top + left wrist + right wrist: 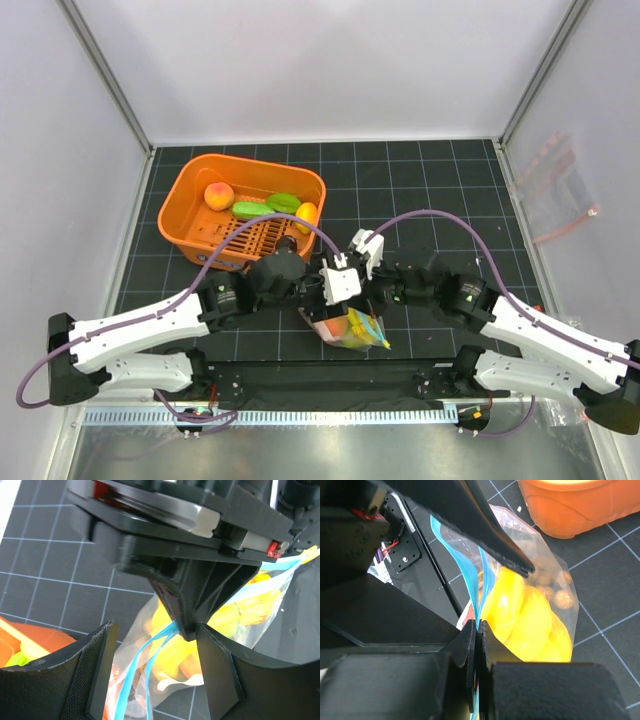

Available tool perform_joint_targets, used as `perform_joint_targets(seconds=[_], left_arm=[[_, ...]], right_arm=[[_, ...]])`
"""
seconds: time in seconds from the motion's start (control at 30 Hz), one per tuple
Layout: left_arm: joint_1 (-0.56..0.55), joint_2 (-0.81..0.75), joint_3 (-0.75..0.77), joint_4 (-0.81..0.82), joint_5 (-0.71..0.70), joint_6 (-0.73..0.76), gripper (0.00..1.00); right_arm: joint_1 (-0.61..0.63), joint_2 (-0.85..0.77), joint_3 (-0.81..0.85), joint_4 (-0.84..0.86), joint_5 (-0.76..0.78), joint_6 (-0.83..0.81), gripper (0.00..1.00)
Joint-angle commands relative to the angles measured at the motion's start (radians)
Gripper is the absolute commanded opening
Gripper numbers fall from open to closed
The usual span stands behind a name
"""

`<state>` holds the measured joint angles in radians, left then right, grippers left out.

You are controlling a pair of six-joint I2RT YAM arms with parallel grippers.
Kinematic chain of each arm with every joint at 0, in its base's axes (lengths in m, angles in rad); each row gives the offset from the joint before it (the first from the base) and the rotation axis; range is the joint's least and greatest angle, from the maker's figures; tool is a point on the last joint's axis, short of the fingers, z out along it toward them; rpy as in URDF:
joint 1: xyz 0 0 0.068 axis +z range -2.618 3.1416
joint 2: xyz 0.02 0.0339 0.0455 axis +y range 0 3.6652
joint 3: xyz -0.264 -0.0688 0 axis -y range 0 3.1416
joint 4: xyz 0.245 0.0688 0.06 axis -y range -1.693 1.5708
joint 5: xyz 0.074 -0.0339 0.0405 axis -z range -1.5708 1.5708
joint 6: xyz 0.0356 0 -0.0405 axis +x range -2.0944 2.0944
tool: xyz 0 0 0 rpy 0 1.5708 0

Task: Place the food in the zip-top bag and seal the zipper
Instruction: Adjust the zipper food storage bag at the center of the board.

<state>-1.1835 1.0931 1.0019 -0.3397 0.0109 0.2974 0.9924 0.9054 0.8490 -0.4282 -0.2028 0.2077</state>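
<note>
The clear zip-top bag (352,328) hangs between the two arms near the front of the mat. Inside it lie yellow food (530,620) and a cluster of brown balls (555,592). My right gripper (477,630) is shut on the teal zipper (485,575), pinching both strips together. My left gripper (155,630) is open and straddles the zipper (132,675) just beside that pinch; its pads (97,675) stand clear of the strips. A peach (218,195), green pieces (268,207) and a lemon (306,213) lie in the basket.
The orange slotted basket (190,225) stands at the back left, close behind the left arm. A second clear bag with a pink-red strip (560,195) lies against the right wall. The enclosure's walls close in on three sides.
</note>
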Motion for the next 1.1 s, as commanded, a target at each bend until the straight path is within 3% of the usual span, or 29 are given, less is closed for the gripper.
perform_joint_targets(seconds=[0.0, 0.17, 0.37, 0.57, 0.87, 0.97, 1.07], left_arm=[[-0.005, 0.033, 0.050, -0.054, -0.014, 0.025, 0.67], [-0.008, 0.089, 0.087, -0.119, -0.022, 0.019, 0.64], [-0.008, 0.082, 0.083, -0.099, -0.204, -0.007, 0.58], [-0.008, -0.033, 0.000, -0.001, -0.233, -0.011, 0.71], [-0.008, 0.022, 0.009, -0.015, -0.273, -0.007, 0.72], [-0.008, 0.024, 0.009, -0.016, -0.258, -0.004, 0.66], [-0.008, 0.024, 0.012, -0.019, -0.235, -0.006, 0.47]], right_arm=[[0.012, -0.025, 0.045, 0.051, -0.037, -0.014, 0.01], [0.014, -0.054, 0.036, 0.055, -0.017, -0.017, 0.01], [0.014, -0.059, 0.033, 0.057, -0.010, -0.018, 0.01], [0.020, -0.042, 0.036, 0.057, -0.029, -0.025, 0.01], [0.032, -0.037, 0.036, 0.060, -0.046, -0.033, 0.01], [0.035, -0.036, 0.036, 0.060, -0.046, -0.033, 0.01], [0.037, -0.037, 0.038, 0.057, -0.034, -0.034, 0.01]])
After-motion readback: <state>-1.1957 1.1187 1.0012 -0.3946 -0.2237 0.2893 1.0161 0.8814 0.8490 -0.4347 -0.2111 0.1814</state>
